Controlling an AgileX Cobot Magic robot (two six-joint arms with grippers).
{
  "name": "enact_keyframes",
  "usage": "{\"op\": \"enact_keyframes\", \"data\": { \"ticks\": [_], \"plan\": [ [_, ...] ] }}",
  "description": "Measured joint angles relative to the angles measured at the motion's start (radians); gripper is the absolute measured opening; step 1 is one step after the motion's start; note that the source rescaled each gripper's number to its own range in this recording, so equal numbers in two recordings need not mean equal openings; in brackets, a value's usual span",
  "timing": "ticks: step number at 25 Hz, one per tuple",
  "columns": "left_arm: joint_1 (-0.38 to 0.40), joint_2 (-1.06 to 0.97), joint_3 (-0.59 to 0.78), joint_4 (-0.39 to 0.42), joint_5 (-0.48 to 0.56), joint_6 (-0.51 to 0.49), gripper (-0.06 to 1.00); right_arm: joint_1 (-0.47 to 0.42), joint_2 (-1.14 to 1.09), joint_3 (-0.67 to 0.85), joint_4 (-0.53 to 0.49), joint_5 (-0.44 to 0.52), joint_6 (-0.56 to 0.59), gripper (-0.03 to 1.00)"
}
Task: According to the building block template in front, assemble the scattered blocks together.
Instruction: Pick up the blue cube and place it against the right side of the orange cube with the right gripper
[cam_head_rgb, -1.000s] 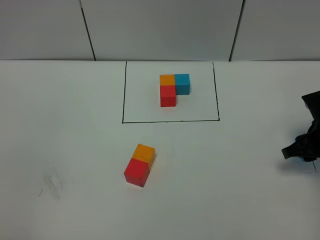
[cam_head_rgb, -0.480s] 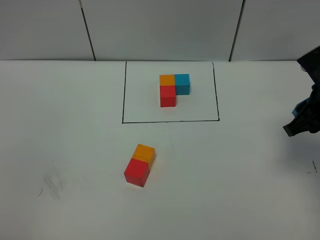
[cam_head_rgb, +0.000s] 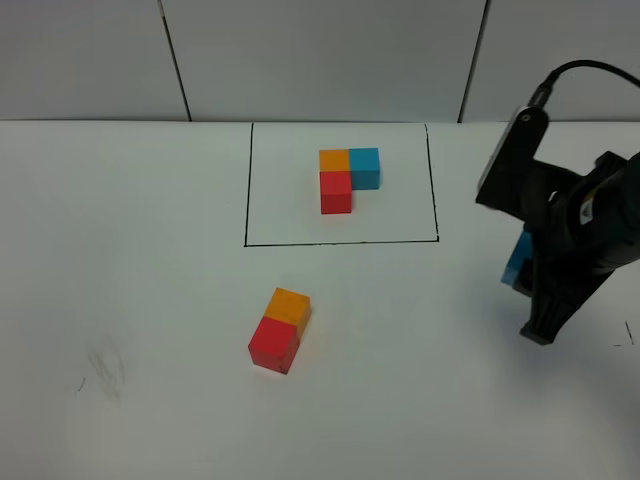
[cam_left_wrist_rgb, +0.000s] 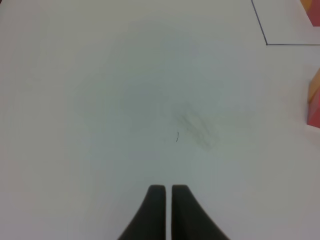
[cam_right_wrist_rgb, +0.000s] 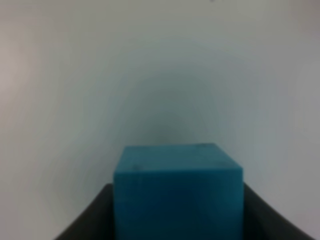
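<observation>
From the high camera, the right gripper (cam_head_rgb: 530, 275) hangs at the right side of the table, and a sliver of the cyan-blue cube (cam_head_rgb: 518, 262) shows between its dark parts. The orange cube (cam_head_rgb: 290, 304) and red cube (cam_head_rgb: 273, 343) lie well off to the gripper's left, already touching face to face. Their joined long axis runs slightly tilted against the frame lines, red end toward the near edge of the table. The building block template (cam_head_rgb: 347, 176) sits farther off, inside its black rectangle, with cyan beside orange.

The left wrist camera shows the left gripper (cam_left_wrist_rgb: 167, 192) with its jaws pressed together on nothing, over bare table; the orange and red pair sits off at the edge of this view.

The right wrist camera shows the cyan-blue cube (cam_right_wrist_rgb: 178, 190) clamped squarely between the dark fingers (cam_right_wrist_rgb: 97, 215), one flat face forward.

I judge the carry of the last cube to be in hand. The next move calls for travel toward the pair and turning the cube to match its tilt, then setting it flush against the orange cube's side.
</observation>
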Motion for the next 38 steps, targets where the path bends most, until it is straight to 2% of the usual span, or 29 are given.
{"op": "enact_keyframes", "data": {
  "ticks": [5, 11, 19, 33, 38],
  "plan": [
    [0.0, 0.0, 0.0, 0.0, 0.0, 0.0, 0.0, 0.105, 0.015, 0.0, 0.038, -0.007, -0.036, 0.49],
    [0.0, 0.0, 0.0, 0.0, 0.0, 0.0, 0.0, 0.17, 0.128, 0.0, 0.043, -0.024, -0.038, 0.49],
    [0.0, 0.0, 0.0, 0.0, 0.0, 0.0, 0.0, 0.224, 0.235, -0.002, 0.081, -0.154, -0.037, 0.49],
    [0.0, 0.0, 0.0, 0.0, 0.0, 0.0, 0.0, 0.266, 0.335, -0.187, 0.099, -0.12, -0.042, 0.49],
    [0.0, 0.0, 0.0, 0.0, 0.0, 0.0, 0.0, 0.285, 0.339, -0.233, 0.1, -0.078, -0.058, 0.49]
  ]
}}
